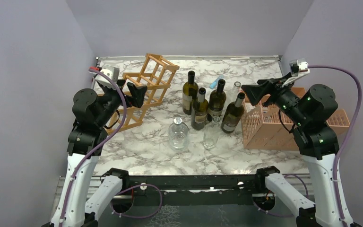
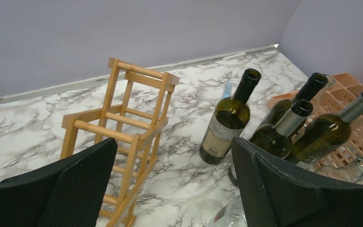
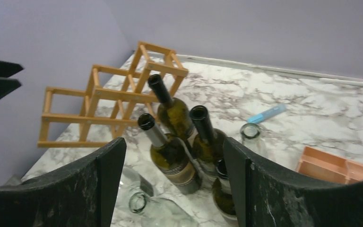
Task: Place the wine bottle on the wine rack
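On the marble surface, the wine rack sits back left, dark wine bottles upright mid-table; left hand and right hand hover wide apart, empty.

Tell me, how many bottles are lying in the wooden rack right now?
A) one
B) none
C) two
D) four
B: every opening of the wooden rack is empty, and the four dark bottles stand upright on the table beside it.
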`<state>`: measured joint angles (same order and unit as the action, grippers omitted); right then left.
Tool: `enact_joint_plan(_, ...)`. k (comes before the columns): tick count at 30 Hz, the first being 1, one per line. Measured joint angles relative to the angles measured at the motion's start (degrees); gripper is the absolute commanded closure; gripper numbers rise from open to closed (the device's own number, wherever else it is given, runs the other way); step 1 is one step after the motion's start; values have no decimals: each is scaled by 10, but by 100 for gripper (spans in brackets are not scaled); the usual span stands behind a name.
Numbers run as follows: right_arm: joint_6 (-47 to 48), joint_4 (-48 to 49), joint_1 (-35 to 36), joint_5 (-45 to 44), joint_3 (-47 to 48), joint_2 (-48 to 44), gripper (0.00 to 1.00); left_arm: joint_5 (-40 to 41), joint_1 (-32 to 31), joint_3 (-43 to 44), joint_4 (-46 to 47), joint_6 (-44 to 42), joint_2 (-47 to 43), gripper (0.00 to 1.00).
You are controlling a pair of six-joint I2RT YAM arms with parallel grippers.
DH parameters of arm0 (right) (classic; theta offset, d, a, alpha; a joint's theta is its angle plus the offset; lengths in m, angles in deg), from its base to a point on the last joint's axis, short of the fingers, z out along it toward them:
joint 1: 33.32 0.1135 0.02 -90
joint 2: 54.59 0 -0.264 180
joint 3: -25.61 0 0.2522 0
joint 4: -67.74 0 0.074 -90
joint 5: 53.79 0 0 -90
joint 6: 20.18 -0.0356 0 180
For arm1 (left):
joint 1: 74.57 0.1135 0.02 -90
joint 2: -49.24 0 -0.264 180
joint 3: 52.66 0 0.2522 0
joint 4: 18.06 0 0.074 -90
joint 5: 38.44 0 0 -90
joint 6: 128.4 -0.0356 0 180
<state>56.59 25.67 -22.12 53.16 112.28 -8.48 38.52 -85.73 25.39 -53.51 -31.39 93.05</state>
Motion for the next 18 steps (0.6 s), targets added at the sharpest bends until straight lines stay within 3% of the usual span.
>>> enact_joint_plan(10, -25, 0, -18, 169, -2, 8, 14, -152, 10, -43, 80, 31, -11, 1)
enact_joint_plan(18, 12, -38, -19, 278, 22, 70, 25, -260, 9, -62, 134, 51, -20, 1)
